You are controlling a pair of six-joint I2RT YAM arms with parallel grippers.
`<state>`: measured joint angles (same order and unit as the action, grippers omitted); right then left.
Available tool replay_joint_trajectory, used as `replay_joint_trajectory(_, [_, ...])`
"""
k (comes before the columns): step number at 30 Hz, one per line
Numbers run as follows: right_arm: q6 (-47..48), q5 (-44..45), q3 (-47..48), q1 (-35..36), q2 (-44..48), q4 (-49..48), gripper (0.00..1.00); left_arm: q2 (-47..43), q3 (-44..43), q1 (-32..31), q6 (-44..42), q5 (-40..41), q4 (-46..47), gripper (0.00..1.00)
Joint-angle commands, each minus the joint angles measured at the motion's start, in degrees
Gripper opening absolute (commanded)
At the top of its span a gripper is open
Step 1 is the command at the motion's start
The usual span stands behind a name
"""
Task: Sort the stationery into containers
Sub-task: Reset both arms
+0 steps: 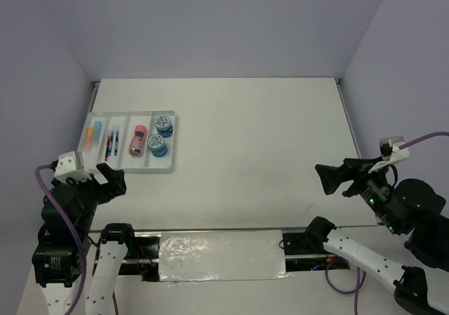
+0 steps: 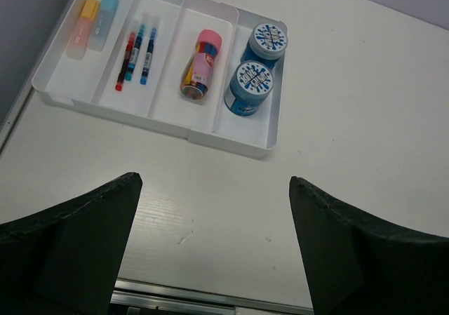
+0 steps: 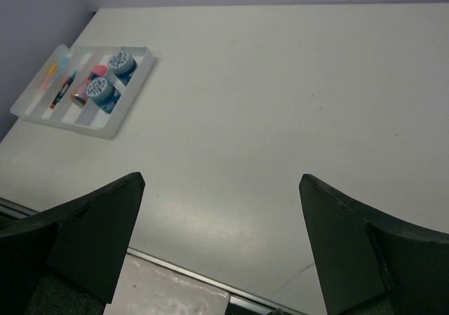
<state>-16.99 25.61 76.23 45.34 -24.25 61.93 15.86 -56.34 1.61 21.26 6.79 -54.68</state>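
The white four-compartment tray [image 1: 170,166] lies at the table's left side, seen close in the left wrist view [image 2: 161,123] and far off in the right wrist view [image 3: 105,129]. Its compartments hold, left to right, orange and light-blue pieces [image 2: 95,24], blue and red pens [image 2: 137,54], a pink-orange cylinder [image 2: 200,64] and two blue-white jars [image 2: 250,85] [image 2: 268,40]. My left gripper [image 2: 214,182] hangs open just in front of the tray [image 1: 98,180] with nothing between its fingers. My right gripper [image 3: 222,178] stands open and empty over the table's right front [image 1: 328,179].
A metal strip runs along the table's near edge, with a crinkled clear-covered panel [image 1: 221,255] between the arm bases. Pale walls close in the table at the left, back and right. Purple cables [image 1: 59,210] loop beside each arm.
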Motion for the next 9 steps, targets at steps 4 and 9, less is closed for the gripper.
replay_joint_trajectory(4, [-2.60, -0.56, -2.39, -0.08, 2.27, 0.39, 1.00, -0.92, 0.35, -0.29, 0.10, -0.37, 1.24, 0.99])
replay_joint_trajectory(9, [-2.52, -1.00, -4.51, 0.01, 2.54, -0.85, 1.00, -0.74, 0.61, -0.20, -0.34, -1.69, 1.85, 0.99])
